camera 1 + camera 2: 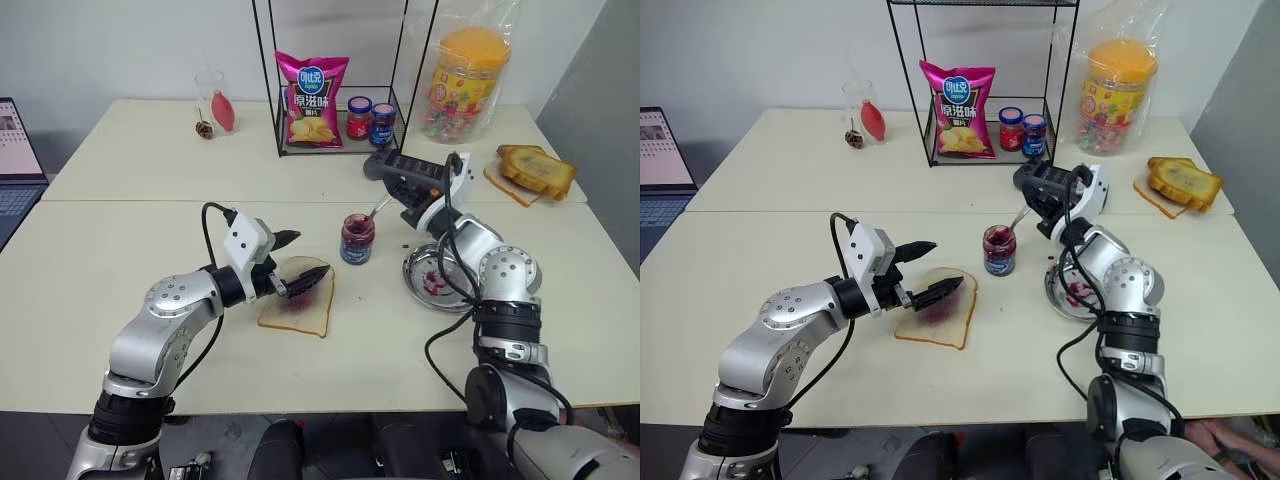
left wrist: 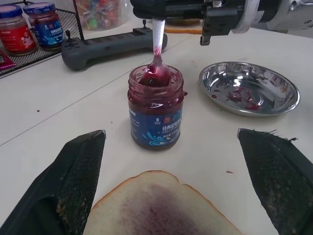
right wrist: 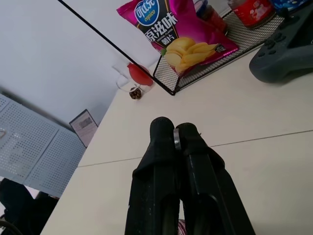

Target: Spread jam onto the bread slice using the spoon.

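Your left gripper (image 1: 301, 258) hangs wide open right over the bread slice (image 1: 298, 304), with nothing in it. One black finger sits low over the purple stain in the middle of the slice. If that arm dips, the finger can press into the soft bread and get sticky, or push the slice along the table (image 1: 150, 230).

Next comes the small jam jar (image 1: 356, 238) with the blue label, standing just beside the slice. The jam (image 2: 155, 78) fills it nearly to the top. The spoon (image 2: 157, 54) has its bowl down in the jam and its handle leaning up and to the right.

Your right gripper (image 1: 380, 168) is squeezed tight on the top of that handle. If you pull the spoon out sideways, it can catch the glass rim and tip the jar over. If you lift too fast, jam can drip on the table on the way to the bread.

The silver plate (image 1: 425, 285) sits near the jar, already smeared with jam. A low swing of the right arm could knock it.
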`<action>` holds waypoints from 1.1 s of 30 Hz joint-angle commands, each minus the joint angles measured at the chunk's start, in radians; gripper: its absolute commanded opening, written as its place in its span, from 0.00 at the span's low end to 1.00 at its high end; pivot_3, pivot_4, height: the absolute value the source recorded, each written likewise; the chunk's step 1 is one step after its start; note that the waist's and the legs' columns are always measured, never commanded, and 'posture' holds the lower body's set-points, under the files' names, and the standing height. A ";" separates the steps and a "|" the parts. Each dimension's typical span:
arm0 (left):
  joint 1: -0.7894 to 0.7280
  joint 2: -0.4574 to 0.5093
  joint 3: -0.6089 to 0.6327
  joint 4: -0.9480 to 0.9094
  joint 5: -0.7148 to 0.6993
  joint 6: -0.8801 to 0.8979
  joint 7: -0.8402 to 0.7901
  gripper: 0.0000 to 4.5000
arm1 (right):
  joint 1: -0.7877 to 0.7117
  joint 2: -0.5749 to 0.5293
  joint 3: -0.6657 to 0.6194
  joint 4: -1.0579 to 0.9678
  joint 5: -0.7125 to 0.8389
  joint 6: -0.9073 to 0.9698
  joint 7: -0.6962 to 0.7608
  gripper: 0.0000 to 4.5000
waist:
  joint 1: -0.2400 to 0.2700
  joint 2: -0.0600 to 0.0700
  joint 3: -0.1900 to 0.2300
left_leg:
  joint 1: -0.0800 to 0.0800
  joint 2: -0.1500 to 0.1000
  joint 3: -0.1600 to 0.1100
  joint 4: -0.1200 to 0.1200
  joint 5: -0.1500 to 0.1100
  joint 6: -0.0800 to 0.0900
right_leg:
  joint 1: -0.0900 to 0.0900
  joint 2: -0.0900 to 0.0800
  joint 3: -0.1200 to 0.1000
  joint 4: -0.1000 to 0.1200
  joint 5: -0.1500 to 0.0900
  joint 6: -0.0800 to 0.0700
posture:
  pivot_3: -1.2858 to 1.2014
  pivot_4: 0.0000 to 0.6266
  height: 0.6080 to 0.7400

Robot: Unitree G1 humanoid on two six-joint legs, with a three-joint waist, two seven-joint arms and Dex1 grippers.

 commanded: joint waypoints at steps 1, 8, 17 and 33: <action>-0.006 0.004 0.001 -0.017 0.003 -0.022 -0.004 1.00 | -0.020 -0.011 0.016 -0.040 -0.001 -0.031 0.036 0.01 | 0.000 0.000 0.000 | 0.000 0.000 0.000 0.000 0.000 0.000 | 0.000 0.000 0.000 0.000 0.000 0.000 | 0.52 0.24 1.00; -0.008 0.004 0.001 -0.015 0.008 -0.025 -0.008 1.00 | -0.021 -0.012 0.025 -0.037 -0.006 -0.048 0.042 0.01 | 0.000 0.000 0.000 | 0.000 0.000 0.000 0.000 0.000 0.000 | 0.000 0.000 0.000 0.000 0.000 0.000 | 0.52 0.24 1.00; -0.012 0.003 0.002 -0.011 0.013 -0.030 -0.010 1.00 | -0.022 -0.019 0.045 -0.048 -0.017 -0.058 0.056 0.01 | 0.000 0.000 0.000 | 0.000 0.000 0.000 0.000 0.000 0.000 | 0.000 0.000 0.000 0.000 0.000 0.000 | 0.52 0.24 1.00; 0.011 0.062 0.048 -0.053 -0.045 -0.017 -0.076 1.00 | -0.066 0.025 -0.120 -0.039 0.181 0.017 -0.051 0.01 | 0.000 0.000 0.000 | 0.000 0.000 0.000 0.000 0.000 0.000 | 0.000 0.000 0.000 0.000 0.000 0.000 | 0.52 0.24 1.00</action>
